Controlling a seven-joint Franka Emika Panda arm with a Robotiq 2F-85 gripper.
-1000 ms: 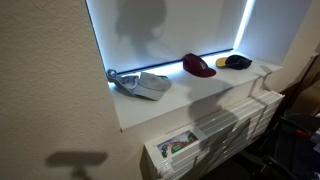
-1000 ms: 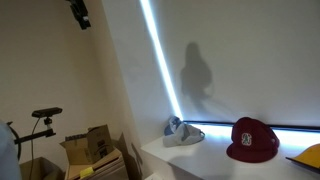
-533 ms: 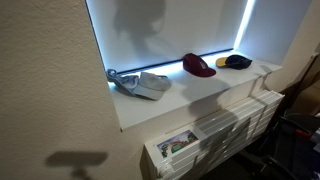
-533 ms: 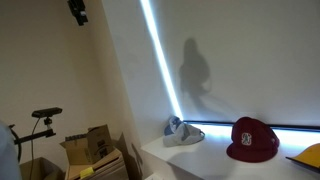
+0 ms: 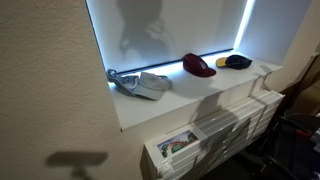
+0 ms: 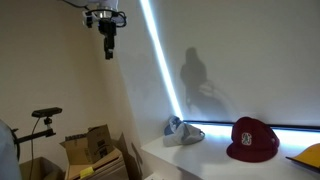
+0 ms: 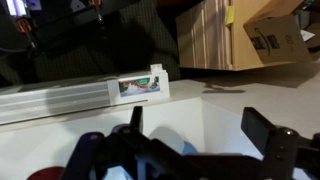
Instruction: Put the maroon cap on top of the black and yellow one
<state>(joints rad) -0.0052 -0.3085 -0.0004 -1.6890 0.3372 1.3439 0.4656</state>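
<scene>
The maroon cap (image 5: 197,66) sits on the white window sill (image 5: 215,88), about mid-sill; it also shows in an exterior view (image 6: 253,139). The black and yellow cap (image 5: 236,62) lies just beyond it at the sill's far end; only its yellow brim (image 6: 308,155) shows in an exterior view. My gripper (image 6: 108,38) hangs high in the air, far from both caps, fingers pointing down. In the wrist view the gripper (image 7: 198,125) is open and empty above the sill.
A light grey cap (image 5: 140,84) lies at the sill's other end, also seen in an exterior view (image 6: 183,133). A radiator (image 5: 235,125) and a picture box (image 5: 175,145) sit below the sill. Cardboard boxes (image 6: 92,150) and a tripod (image 6: 42,118) stand on the floor.
My gripper has come down and to the right from the top corner of the exterior view. Its shadow on the blind has shifted. The caps have not moved.
</scene>
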